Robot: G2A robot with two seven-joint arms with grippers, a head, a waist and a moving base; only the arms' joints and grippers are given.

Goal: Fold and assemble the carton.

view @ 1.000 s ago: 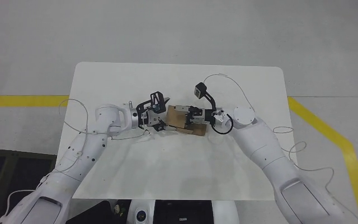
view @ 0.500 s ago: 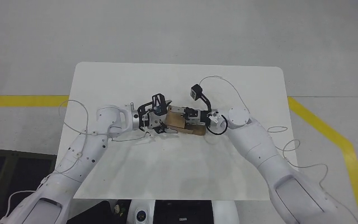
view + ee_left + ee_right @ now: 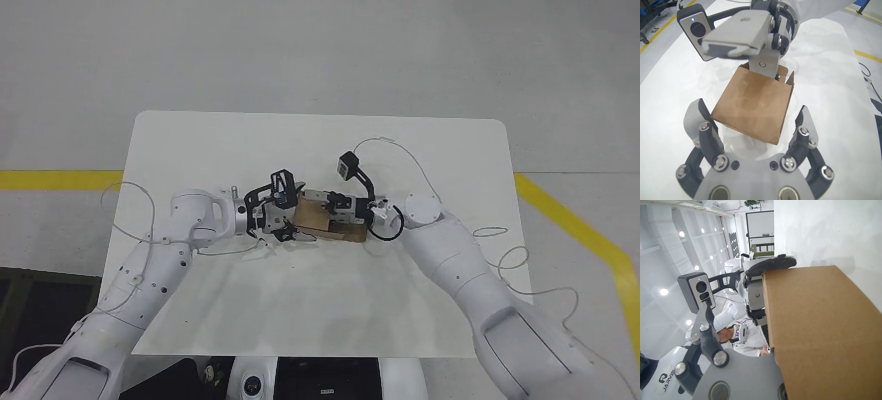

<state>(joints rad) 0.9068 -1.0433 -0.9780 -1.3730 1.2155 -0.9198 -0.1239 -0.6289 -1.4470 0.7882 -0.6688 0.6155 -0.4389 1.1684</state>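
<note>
Squarely in the middle of the white desk [image 3: 200, 150] lay the brown carton [image 3: 328, 222], a cardboard box resting on the desktop between the two arms (they met over it from opposite sides). In the left wrist view its broad top panel faced up, one side wall showed along the edge, and the far end stood open, with small flaps sticking up there.

The left claw [image 3: 752, 106] sat well above the desk at the carton's near end with its fingers spread wide, one to each side of the box. One padded finger [image 3: 703, 115] touched the near corner of the cardboard, while the other stood just clear of the side wall. In the right wrist view, a dark pad of that same claw lay against an edge of the carton.

The right claw [image 3: 747, 64] was at the opposite, open end, and it too was parted. One finger hung well above the box and the other came down at the edge of the top panel, by the flaps; whether it reached inside could not be told.

Smallest of all, a thin white cable [image 3: 400, 142] looped over the desk behind the right arm, and another [image 3: 127, 205] trailed past the desk's edge beside the left arm.
</note>
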